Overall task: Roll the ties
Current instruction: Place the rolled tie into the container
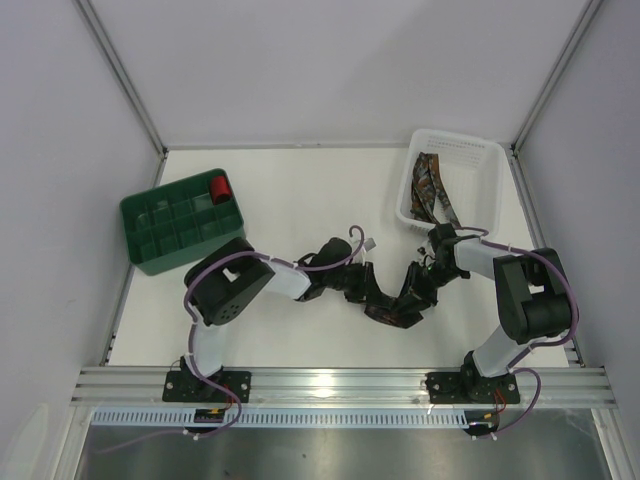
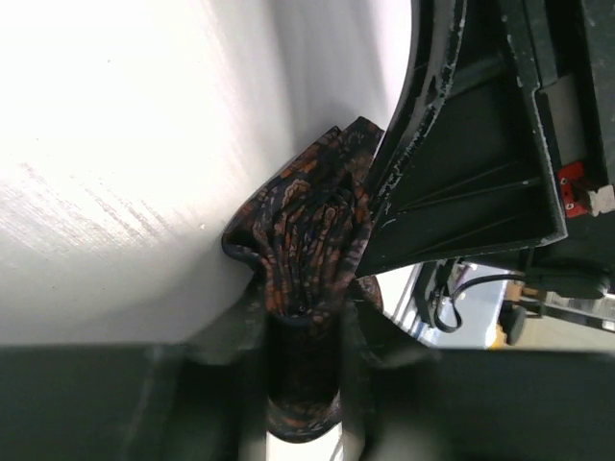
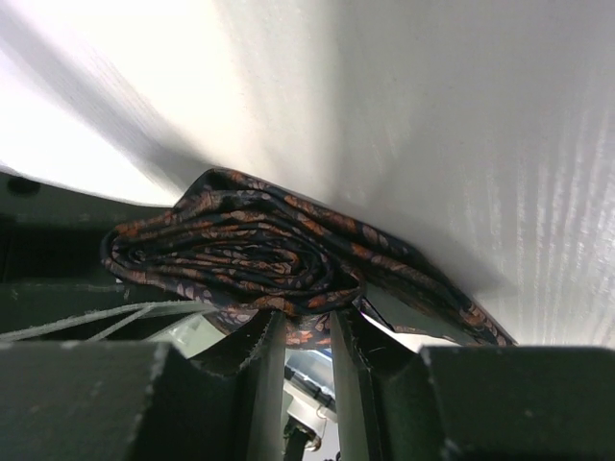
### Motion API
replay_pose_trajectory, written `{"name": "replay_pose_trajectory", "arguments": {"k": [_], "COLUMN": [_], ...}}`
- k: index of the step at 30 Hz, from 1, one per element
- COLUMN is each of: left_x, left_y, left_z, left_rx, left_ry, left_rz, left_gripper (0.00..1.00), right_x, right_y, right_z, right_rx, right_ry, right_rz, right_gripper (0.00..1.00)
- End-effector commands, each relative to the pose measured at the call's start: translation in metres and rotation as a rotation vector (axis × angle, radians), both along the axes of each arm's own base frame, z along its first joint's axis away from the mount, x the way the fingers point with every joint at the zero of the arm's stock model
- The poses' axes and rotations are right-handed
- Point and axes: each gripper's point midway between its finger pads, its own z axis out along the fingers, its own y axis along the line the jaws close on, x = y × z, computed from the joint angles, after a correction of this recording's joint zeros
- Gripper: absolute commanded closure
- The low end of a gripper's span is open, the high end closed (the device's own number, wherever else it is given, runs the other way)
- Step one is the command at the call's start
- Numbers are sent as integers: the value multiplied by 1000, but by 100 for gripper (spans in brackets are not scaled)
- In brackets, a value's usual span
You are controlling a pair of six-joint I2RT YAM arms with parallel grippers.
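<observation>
Both my grippers pinch one rolled tie (image 3: 240,254).
My left gripper (image 2: 303,331) and right gripper (image 3: 307,331) clamp its upper edges, just in front of the white basket (image 1: 490,190); the other ties (image 1: 435,190) lie inside it, and the table (image 1: 300,190) stretches away to its left.

The left arm (image 1: 230,290) and the right arm (image 1: 530,295) are made of fat round black parts and white tubes. A thin purple cable (image 1: 349,235) loops along each one. Each arm stands on a flat black base plate (image 1: 207,385). The jaws are dark, with tiny teeth along their edges.
</observation>
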Motion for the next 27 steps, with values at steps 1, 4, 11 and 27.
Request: {"name": "replay_pose_trajectory", "arguments": {"k": [1,4,11,27], "left_x": [-43,-40,-3,143], "left_y": [12,16,72,218], "left_z": [-51,-54,-31,125], "left_rx": [161,208,292,314], "left_ry": [134,143,160,113], "left_rz": [-75,-73,29,400], "left_gripper": [86,100,100,100], "right_x": [13,16,43,76], "right_y": [-30,-30,-37,-1], "right_z": [-45,-42,12,106], "right_rx": [-223,-222,-309,-126], "right_ry": [-93,-97,-203,-384], "right_rz": [25,20,37,54], "right_gripper": [73,72,50,38]}}
